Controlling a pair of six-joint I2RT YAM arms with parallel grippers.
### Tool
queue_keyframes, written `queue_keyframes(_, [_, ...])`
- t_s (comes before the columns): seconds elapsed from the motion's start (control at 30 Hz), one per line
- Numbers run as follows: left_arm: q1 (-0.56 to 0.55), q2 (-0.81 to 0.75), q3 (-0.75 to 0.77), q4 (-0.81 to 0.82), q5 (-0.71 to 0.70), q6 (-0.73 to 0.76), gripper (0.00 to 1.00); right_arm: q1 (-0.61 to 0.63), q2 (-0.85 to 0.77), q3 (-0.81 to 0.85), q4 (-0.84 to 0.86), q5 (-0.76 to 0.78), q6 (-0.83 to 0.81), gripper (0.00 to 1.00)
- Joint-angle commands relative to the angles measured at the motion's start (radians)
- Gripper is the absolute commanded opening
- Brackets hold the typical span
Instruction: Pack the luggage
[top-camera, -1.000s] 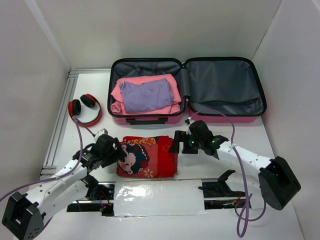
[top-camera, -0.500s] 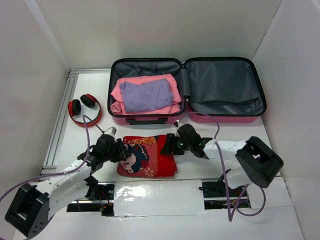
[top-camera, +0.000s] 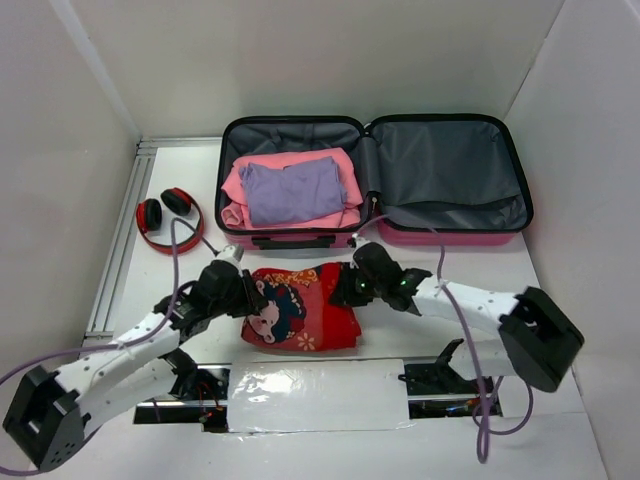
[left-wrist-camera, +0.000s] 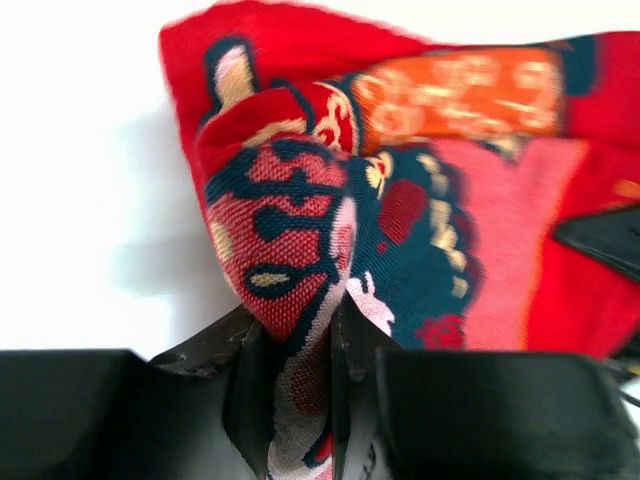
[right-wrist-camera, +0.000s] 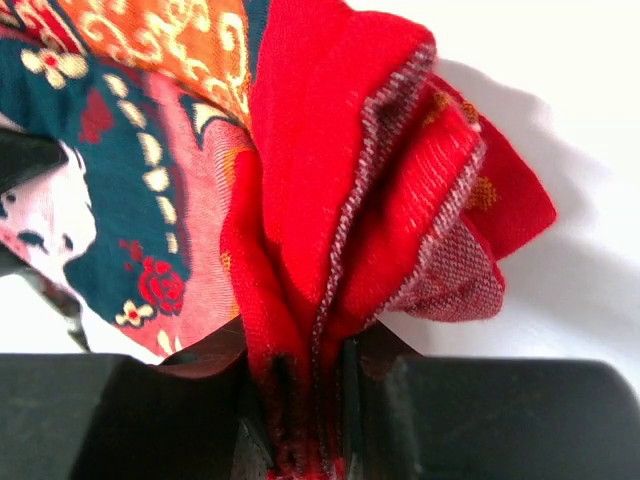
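Left of the luggage (top-camera: 445, 165) lie red headphones (top-camera: 150, 214), apart from the cloth (top-camera: 300, 305).

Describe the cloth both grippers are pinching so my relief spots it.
Start at the open suitcase at the back. Just in front of it lies a folded red cloth. Unlike the plain pink garment and purple garment inside, it's cartoon-printed.

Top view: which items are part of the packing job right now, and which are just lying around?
In play:
- luggage, open
- folded clothes, in its left half
- red cloth, pinched by the left tool and the right tool

Lying about:
- headphones, on the table left of the luggage, untouched; possibly packed later
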Motion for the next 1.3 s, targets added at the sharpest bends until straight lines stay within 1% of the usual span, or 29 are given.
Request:
queue_keyframes(0.0, [-0.012, -0.124, 0.185, -0.114, -0.023, 0.056, 0.0, -0.029, -0.152, 0.164, -0.197, 0.088, -0.098, 0.0])
queue_keyframes(0.1, [-0.012, -0.137, 0.302, -0.172, -0.047, 0.098, 0.0, -0.055, -0.192, 0.308, -0.253, 0.106, -0.145, 0.0])
queue_keyframes(0.13, [-0.012, -0.128, 0.387, -0.183, -0.047, 0.113, 0.0, -0.077, -0.192, 0.348, -0.277, 0.097, -0.159, 0.0])
queue_keyframes(0.17, [-0.012, -0.091, 0.435, -0.195, -0.047, 0.126, 0.0, -0.089, -0.179, 0.432, -0.288, 0.097, -0.174, 0.0])
queue_keyframes(0.2, [-0.001, -0.068, 0.484, -0.206, -0.047, 0.153, 0.0, -0.103, -0.145, 0.479, -0.301, 0.079, -0.208, 0.0])
queue_keyframes(0.23, [0.01, -0.044, 0.576, -0.206, -0.047, 0.168, 0.0, -0.13, -0.12, 0.528, -0.325, 0.067, -0.226, 0.0])
queue_keyframes(0.27, [0.01, 0.004, 0.621, -0.206, -0.047, 0.184, 0.0, -0.143, -0.097, 0.624, -0.325, 0.057, -0.245, 0.0])
queue_keyframes(0.33, [0.049, 0.059, 0.699, -0.177, -0.085, 0.239, 0.0, -0.186, -0.024, 0.712, -0.327, 0.057, -0.309, 0.0])
queue_keyframes(0.37, [0.069, 0.09, 0.771, -0.163, -0.098, 0.253, 0.0, -0.209, 0.004, 0.75, -0.327, 0.044, -0.326, 0.0])
queue_keyframes(0.4, [0.126, 0.158, 0.806, -0.148, -0.073, 0.267, 0.0, -0.233, 0.066, 0.833, -0.313, 0.024, -0.343, 0.0])
queue_keyframes(0.47, [0.183, 0.228, 0.88, -0.087, -0.021, 0.288, 0.0, -0.313, 0.14, 0.916, -0.313, -0.044, -0.382, 0.0])
queue_keyframes(0.5, [0.21, 0.263, 0.894, -0.06, 0.0, 0.297, 0.0, -0.334, 0.177, 0.989, -0.313, -0.062, -0.382, 0.0])
queue_keyframes(0.53, [0.259, 0.3, 0.906, -0.039, 0.038, 0.297, 0.0, -0.356, 0.249, 1.022, -0.313, -0.085, -0.395, 0.0])
queue_keyframes(0.57, [0.281, 0.368, 0.919, -0.022, 0.049, 0.297, 0.0, -0.388, 0.283, 1.049, -0.313, -0.125, -0.405, 0.0])
queue_keyframes(0.6, [0.321, 0.401, 0.934, 0.013, 0.062, 0.308, 0.0, -0.402, 0.347, 1.098, -0.304, -0.139, -0.405, 0.0])
queue_keyframes(0.7, [0.379, 0.515, 0.954, 0.062, 0.098, 0.308, 0.0, -0.436, 0.438, 1.164, -0.281, -0.171, -0.414, 0.0])
queue_keyframes(0.73, [0.417, 0.541, 0.954, 0.076, 0.135, 0.308, 0.0, -0.445, 0.503, 1.181, -0.281, -0.194, -0.414, 0.0])
queue_keyframes(0.8, [0.445, 0.625, 0.986, 0.09, 0.154, 0.308, 0.0, -0.457, 0.57, 1.238, -0.305, -0.214, -0.414, 0.0])
queue_keyframes(0.83, [0.46, 0.653, 0.986, 0.09, 0.164, 0.308, 0.0, -0.457, 0.625, 1.238, -0.305, -0.214, -0.414, 0.0])
queue_keyframes(0.93, [0.474, 0.783, 1.021, 0.1, 0.186, 0.308, 0.0, -0.468, 0.688, 1.24, -0.293, -0.204, -0.414, 0.0])
queue_keyframes(1.03, [0.484, 0.863, 1.034, 0.09, 0.186, 0.319, 0.0, -0.477, 0.72, 1.229, -0.297, -0.181, -0.414, 0.0])
queue_keyframes(1.07, [0.484, 0.863, 1.019, 0.102, 0.195, 0.319, 0.0, -0.477, 0.734, 1.229, -0.307, -0.181, -0.423, 0.0])
queue_keyframes(1.1, [0.484, 0.863, 0.982, 0.112, 0.195, 0.319, 0.0, -0.477, 0.734, 1.229, -0.322, -0.15, -0.423, 0.03])
queue_keyframes(1.13, [0.484, 0.863, 0.965, 0.112, 0.195, 0.319, 0.03, -0.477, 0.743, 1.219, -0.331, -0.136, -0.423, 0.18])
queue_keyframes(1.17, [0.484, 0.845, 0.95, 0.121, 0.195, 0.319, 0.08, -0.477, 0.743, 1.218, -0.331, -0.136, -0.434, 0.26])
queue_keyframes(1.2, [0.484, 0.836, 0.93, 0.121, 0.186, 0.319, 0.29, -0.477, 0.743, 1.218, -0.359, -0.124, -0.449, 0.34])
queue_keyframes(1.27, [0.493, 0.826, 0.929, 0.103, 0.177, 0.346, 0.53, -0.477, 0.743, 1.234, -0.388, -0.113, -0.461, 0.6])
